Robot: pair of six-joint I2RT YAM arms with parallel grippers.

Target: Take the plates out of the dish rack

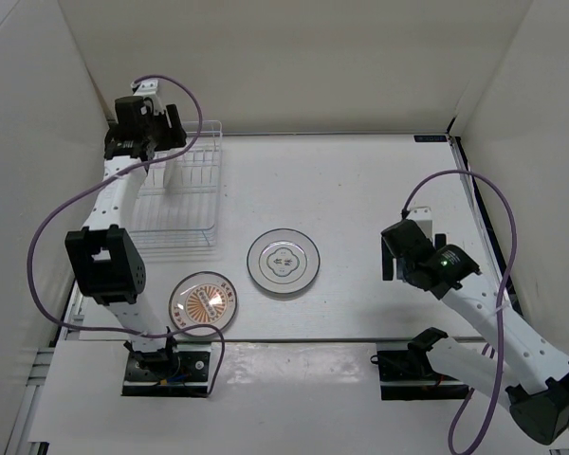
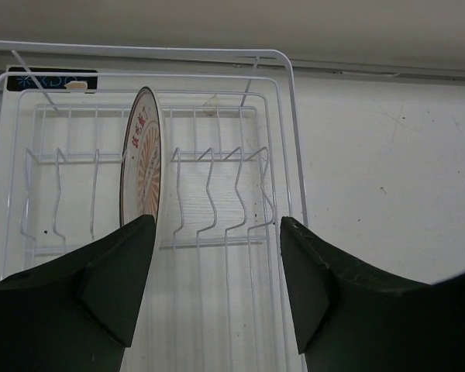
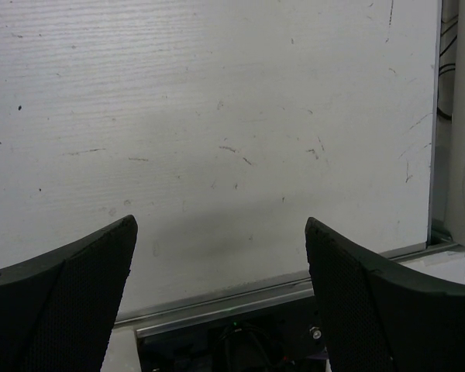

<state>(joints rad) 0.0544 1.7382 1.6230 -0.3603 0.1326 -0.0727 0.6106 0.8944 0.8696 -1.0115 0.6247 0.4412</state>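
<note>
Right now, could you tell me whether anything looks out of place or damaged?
Nothing stands out: one plate stands upright in the dish rack; the white-grey plate and orange-centred plate lie flat on the table, apart.

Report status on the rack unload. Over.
Left pincer open at dish rack, right pincer open, both empty. One plate upright inside, ungripped; grey plate and orange plate flat on table. Path unobstructed.

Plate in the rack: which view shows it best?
Left wrist: the plate stands on edge among the rack tines, patterned face partly showing. Top external: the left arm covers that spot, so I cannot make it out. Right wrist: only table.
</note>
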